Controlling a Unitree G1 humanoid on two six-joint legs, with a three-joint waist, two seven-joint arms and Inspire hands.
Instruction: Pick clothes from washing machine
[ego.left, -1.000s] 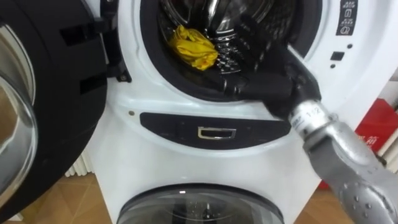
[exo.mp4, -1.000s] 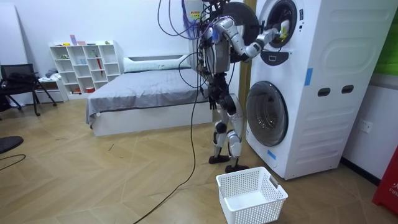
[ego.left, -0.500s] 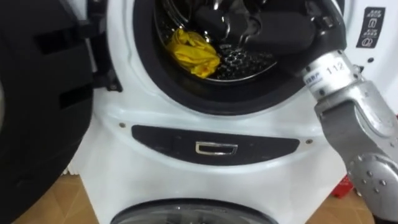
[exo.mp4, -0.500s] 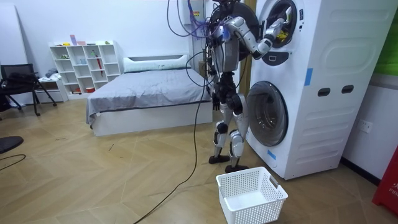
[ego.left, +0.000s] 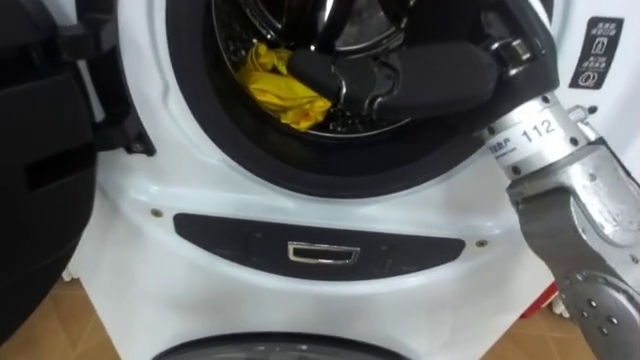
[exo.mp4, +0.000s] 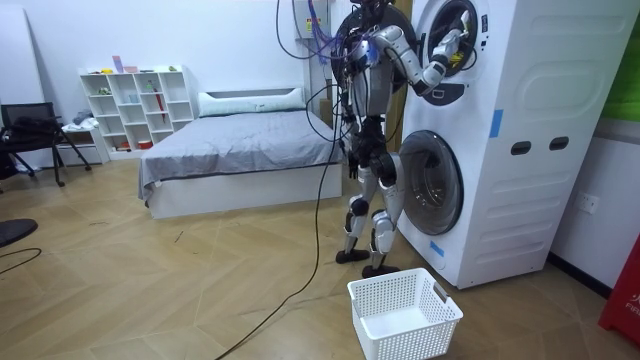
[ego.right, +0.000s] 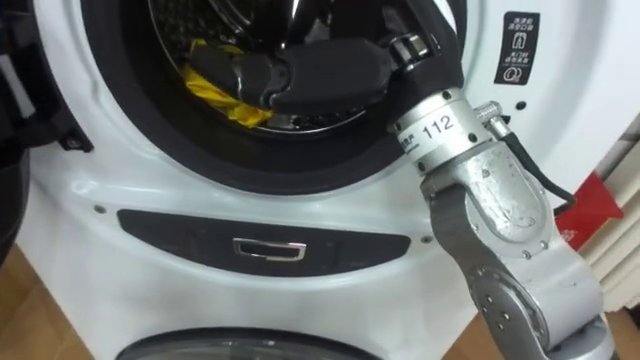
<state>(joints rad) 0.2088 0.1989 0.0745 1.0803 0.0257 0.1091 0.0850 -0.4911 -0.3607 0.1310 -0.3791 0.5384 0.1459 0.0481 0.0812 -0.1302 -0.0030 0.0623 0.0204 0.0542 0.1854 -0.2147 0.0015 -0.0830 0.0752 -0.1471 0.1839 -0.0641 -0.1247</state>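
Right hand (ego.left: 430, 75), black and stretched sideways, lies deep inside the drum (ego.left: 350, 20) of the upper washing machine (ego.left: 130, 230), its fingertips (ego.left: 312, 70) up against the yellow garment (ego.left: 265, 85); they have not closed on the cloth. The garment is a small, bright yellow, crumpled bundle with soft folds, resting low on the drum's left side against the perforated metal, just behind the rubber seal. The machine's black door (ego.left: 40, 200) hangs open at the left. A second ago the hand was at the lower right rim of the opening, well apart from the cloth; half a second ago it had passed the seal; now it reaches the garment, which has kept its place and shape. In the room view the robot stands upright before the stacked machines and has drawn closer to them, with a white laundry basket (exo.mp4: 405, 338) on the floor near its feet.
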